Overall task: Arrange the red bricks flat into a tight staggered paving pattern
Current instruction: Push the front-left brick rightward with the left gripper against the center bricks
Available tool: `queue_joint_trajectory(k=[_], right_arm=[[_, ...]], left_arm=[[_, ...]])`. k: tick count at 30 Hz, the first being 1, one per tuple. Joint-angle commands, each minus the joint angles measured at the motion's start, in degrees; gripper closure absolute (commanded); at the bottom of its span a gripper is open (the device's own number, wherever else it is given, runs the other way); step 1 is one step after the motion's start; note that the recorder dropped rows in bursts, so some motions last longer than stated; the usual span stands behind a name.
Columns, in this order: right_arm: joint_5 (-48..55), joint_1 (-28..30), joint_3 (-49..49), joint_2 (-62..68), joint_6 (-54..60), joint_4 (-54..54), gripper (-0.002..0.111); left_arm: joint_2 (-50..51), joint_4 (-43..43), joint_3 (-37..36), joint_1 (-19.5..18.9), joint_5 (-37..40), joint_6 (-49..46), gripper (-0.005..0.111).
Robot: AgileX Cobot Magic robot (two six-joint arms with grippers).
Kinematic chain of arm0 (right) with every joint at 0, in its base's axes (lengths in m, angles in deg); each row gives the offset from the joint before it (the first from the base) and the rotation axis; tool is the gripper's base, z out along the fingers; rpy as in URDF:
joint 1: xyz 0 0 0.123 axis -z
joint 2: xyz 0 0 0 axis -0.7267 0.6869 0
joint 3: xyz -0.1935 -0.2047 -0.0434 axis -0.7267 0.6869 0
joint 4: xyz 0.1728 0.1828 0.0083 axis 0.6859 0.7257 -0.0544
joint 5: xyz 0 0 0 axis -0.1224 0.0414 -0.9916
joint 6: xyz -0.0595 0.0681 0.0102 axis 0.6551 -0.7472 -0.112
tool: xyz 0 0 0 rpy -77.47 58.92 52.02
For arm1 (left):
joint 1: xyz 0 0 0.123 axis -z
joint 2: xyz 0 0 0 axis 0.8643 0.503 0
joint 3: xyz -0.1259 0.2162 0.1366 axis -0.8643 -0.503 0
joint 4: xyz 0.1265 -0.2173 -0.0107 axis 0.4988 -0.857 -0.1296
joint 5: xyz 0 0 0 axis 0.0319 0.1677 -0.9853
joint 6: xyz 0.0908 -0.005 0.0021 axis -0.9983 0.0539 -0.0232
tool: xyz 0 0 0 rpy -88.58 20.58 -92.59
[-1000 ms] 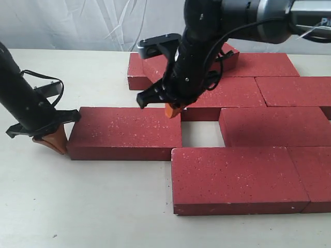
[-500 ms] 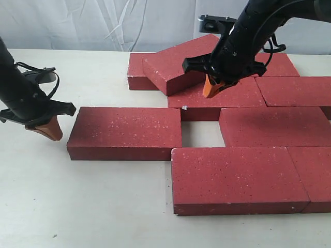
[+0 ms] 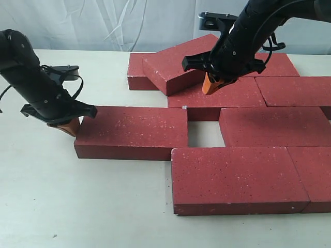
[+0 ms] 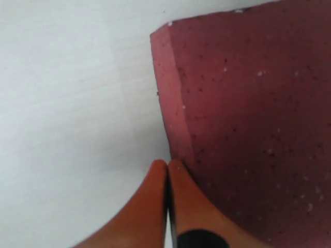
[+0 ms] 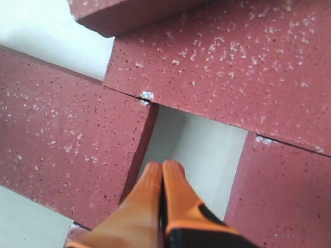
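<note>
The left claw [image 3: 69, 126] is pressed together with nothing between its orange fingertips [image 4: 166, 166]. It sits low on the surface [image 3: 77, 206] at the short end of the loose brick [image 3: 132, 132], touching that end face or just beside it. From this claw the brick lies to the right. Its long axis runs away from the tips toward the gap [image 3: 204, 133] that parts it from the neighbouring brick [image 3: 274, 126] in the same row.

This relation decides the coming move, as I judge it. A push along the brick's length would close the gap, and the left arm is plainly the nearer one, already at the far end from the opening.

The right claw [image 3: 211, 85] is likewise pressed together and empty. It is raised over the rear row of red bricks, just beside a tilted brick [image 3: 178, 62] that leans on its neighbours and does not lie flat. In its wrist view the gap [image 5: 199, 150] shows just past its tips [image 5: 162, 168]. The remaining bricks lie flat and close.
</note>
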Motion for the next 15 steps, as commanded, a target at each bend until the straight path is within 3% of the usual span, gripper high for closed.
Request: queue_joint_trajectory(k=[1,15], right_arm=[[-0.8,0.2,-0.2,-0.3,0.4,-0.4,0.109],[-1.5,0.2,-0.2,0.0,0.4,-0.4,0.109]], left_arm=[[-0.4,-1.3,0.0,1.7,-0.6,0.4,0.107],[-0.4,-5.8,0.0,6.2,-3.3,0.4,0.107]])
